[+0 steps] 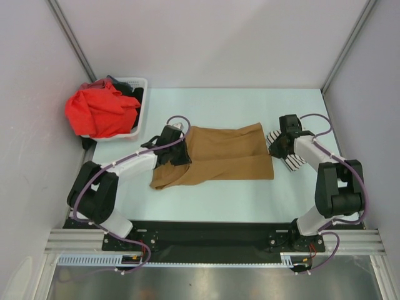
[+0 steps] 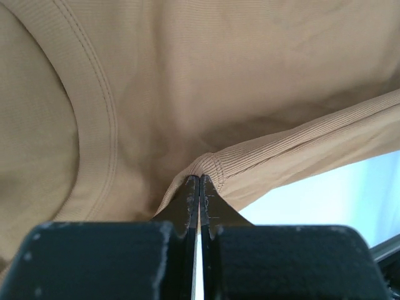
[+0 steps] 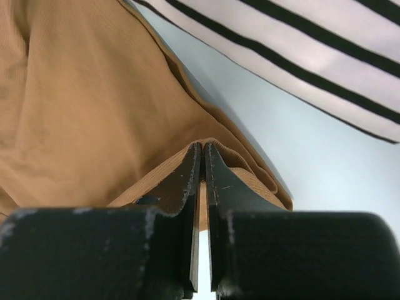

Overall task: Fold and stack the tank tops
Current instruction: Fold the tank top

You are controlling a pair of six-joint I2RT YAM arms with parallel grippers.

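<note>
The tan-brown tank top (image 1: 219,156) lies spread across the middle of the table, folded over with a strap trailing toward the near left. My left gripper (image 1: 181,147) is shut on its left edge; in the left wrist view the jaws pinch a ribbed hem (image 2: 199,177). My right gripper (image 1: 270,145) is shut on the tan top's right edge, and the right wrist view shows layered hem (image 3: 202,145) between the jaws. The striped tank top (image 1: 289,161) lies folded flat at the right, partly under the right arm, and its stripes (image 3: 325,56) show beyond the tan cloth.
A white laundry basket (image 1: 140,103) stands at the back left with red cloth (image 1: 100,109) heaped in it and spilling over its side. Grey walls close in the table on three sides. Bare tabletop (image 1: 219,200) lies in front of the tan top.
</note>
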